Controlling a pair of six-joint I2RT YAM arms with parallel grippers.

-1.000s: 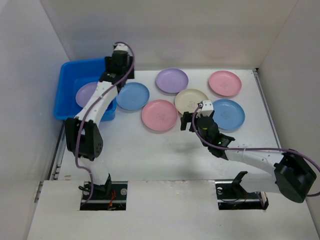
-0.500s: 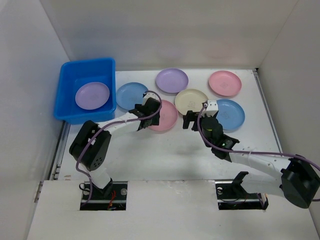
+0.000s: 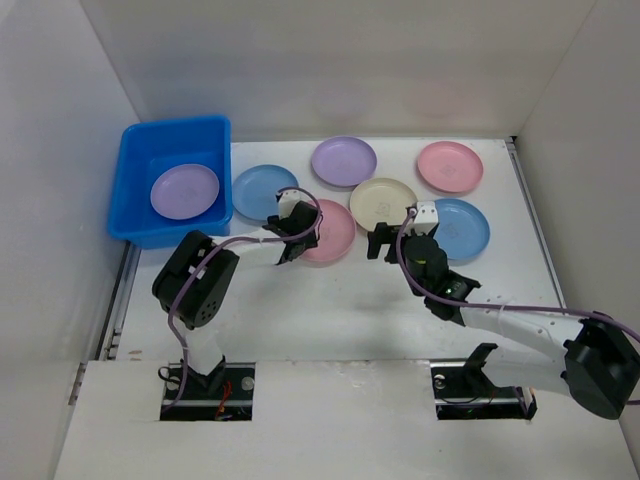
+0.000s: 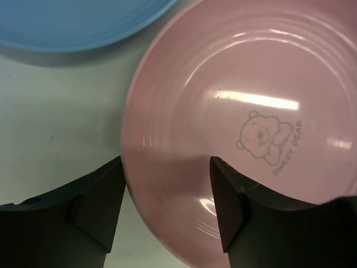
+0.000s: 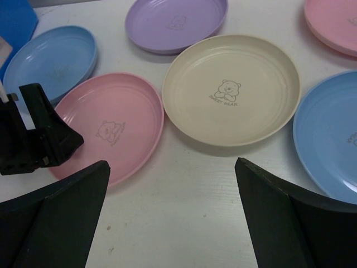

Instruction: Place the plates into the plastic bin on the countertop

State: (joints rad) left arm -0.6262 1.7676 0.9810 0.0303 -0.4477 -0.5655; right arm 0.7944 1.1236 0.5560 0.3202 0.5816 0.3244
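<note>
Left gripper (image 4: 166,162) open, empty, jaws straddling rim of pink plate (image 4: 245,111) on countertop (image 3: 300,320), beside blue plate (image 4: 72,22). Right gripper (image 3: 386,240) wide open, empty, near cream plate (image 3: 383,203). Plate likely light, stiff, glossy-slick; pinch raised rim. Bin (image 3: 124,190) at left, purple plate (image 3: 185,191) inside.

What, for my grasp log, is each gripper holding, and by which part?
Nothing is held. The left gripper is open, its fingers straddling the pink plate at its rim; the right gripper is open and empty.
</note>
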